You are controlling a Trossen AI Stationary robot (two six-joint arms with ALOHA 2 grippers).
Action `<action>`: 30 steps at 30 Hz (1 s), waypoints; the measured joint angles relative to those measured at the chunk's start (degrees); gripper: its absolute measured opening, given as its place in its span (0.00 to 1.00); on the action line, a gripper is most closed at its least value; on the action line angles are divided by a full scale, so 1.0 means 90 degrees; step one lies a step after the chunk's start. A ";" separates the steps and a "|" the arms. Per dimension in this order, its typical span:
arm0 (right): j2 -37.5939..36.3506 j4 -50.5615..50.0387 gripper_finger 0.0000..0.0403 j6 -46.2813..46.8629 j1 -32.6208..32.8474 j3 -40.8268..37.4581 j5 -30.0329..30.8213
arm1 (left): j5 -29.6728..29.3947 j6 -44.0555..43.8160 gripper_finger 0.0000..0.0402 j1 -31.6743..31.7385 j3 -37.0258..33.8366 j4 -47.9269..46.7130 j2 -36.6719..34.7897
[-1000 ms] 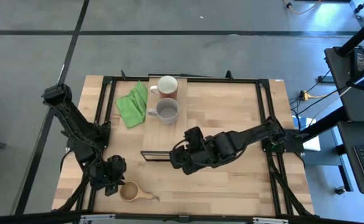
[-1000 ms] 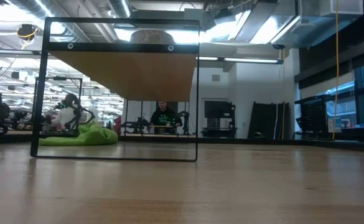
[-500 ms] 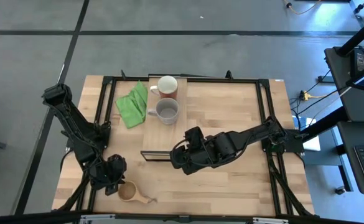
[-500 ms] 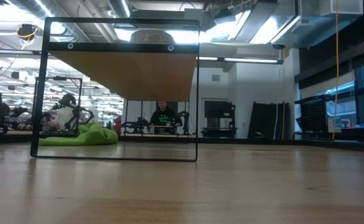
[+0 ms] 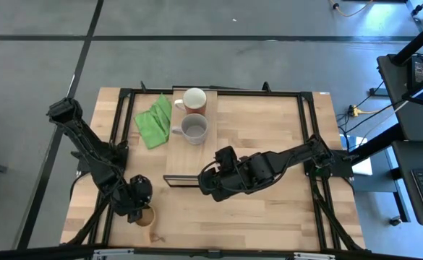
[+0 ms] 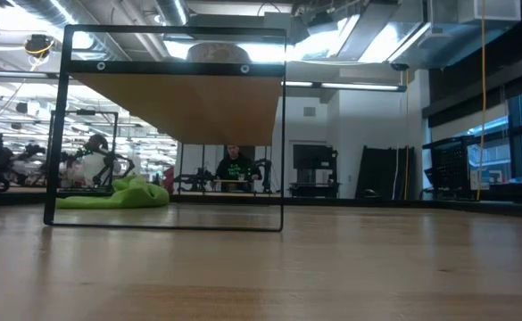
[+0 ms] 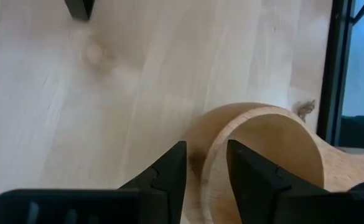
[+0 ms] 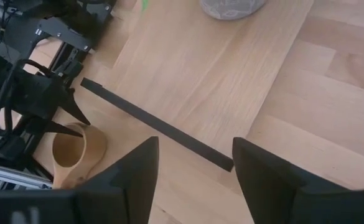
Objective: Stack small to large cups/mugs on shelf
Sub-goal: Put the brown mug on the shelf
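Near half of shelf (image 5: 189, 155) bare; far half blocked by grey mug (image 5: 194, 128) and red mug (image 5: 194, 100). Green cloth (image 5: 153, 120) just left of shelf. Right end effector (image 5: 212, 183) hangs over shelf's near right corner. Right side of surface (image 5: 269, 130) open. Wooden cup (image 5: 147, 216) with left end effector (image 5: 140, 209) fills near left corner.

Red mug (image 5: 194, 99) and grey mug (image 5: 194, 128) upright on shelf (image 5: 189, 155) — wooden cup (image 5: 147, 216) off it.
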 joint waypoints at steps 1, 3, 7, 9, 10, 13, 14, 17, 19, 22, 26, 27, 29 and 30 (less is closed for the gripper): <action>0.0000 -0.0015 0.51 0.0000 0.0000 0.0000 0.0000 | -0.0007 0.0089 0.27 0.0049 0.0000 0.0000 0.0000; 0.0000 -0.0032 0.51 0.0000 0.0000 0.0000 0.0000 | -0.0018 0.0307 0.27 0.0167 0.0002 0.0000 0.0000; 0.0000 -0.0099 0.51 0.0000 0.0000 0.0002 0.0000 | -0.0047 0.0643 0.27 0.0465 0.0002 0.0008 0.0000; 0.0000 -0.0141 0.51 0.0000 0.0000 0.0002 0.0000 | -0.0073 0.0799 0.27 0.0602 0.0002 0.0080 0.0000; 0.0000 -0.0169 0.51 0.0002 0.0000 0.0002 0.0000 | -0.0098 0.0889 0.27 0.0660 0.0002 0.0176 0.0000; 0.0000 -0.0207 0.51 0.0007 0.0000 0.0002 0.0000 | -0.0117 0.1120 0.27 0.0754 0.0002 0.0568 -0.0049; 0.0000 -0.0208 0.51 0.0010 0.0000 0.0002 0.0000 | -0.0123 0.1185 0.27 0.0761 0.0009 0.0712 -0.0095; -0.0002 -0.0208 0.51 0.0012 0.0000 0.0002 0.0000 | -0.0119 0.1264 0.27 0.0775 0.0143 0.0854 -0.0271; -0.0002 -0.0212 0.51 0.0014 0.0000 0.0002 0.0000 | -0.0119 0.1266 0.27 0.0759 0.0326 0.0853 -0.0419; -0.0002 -0.0210 0.51 0.0015 -0.0016 0.0002 -0.0002 | -0.0138 0.1264 0.27 0.0590 0.0547 0.0837 -0.0599; -0.0002 -0.0210 0.51 0.0017 -0.0019 0.0002 -0.0006 | -0.0136 0.0903 0.27 0.0200 0.0626 0.0232 -0.0580; -0.0002 -0.0212 0.51 0.0017 -0.0019 0.0002 -0.0010 | -0.0134 0.0702 0.27 0.0088 0.0622 0.0087 -0.0545; -0.0002 -0.0212 0.51 0.0017 -0.0019 0.0002 -0.0010 | -0.0120 0.0390 0.26 -0.0135 0.0622 0.0144 -0.0504; -0.0002 -0.0212 0.51 0.0017 -0.0019 0.0002 -0.0012 | -0.0124 0.0267 0.25 -0.0256 0.0622 0.0265 -0.0503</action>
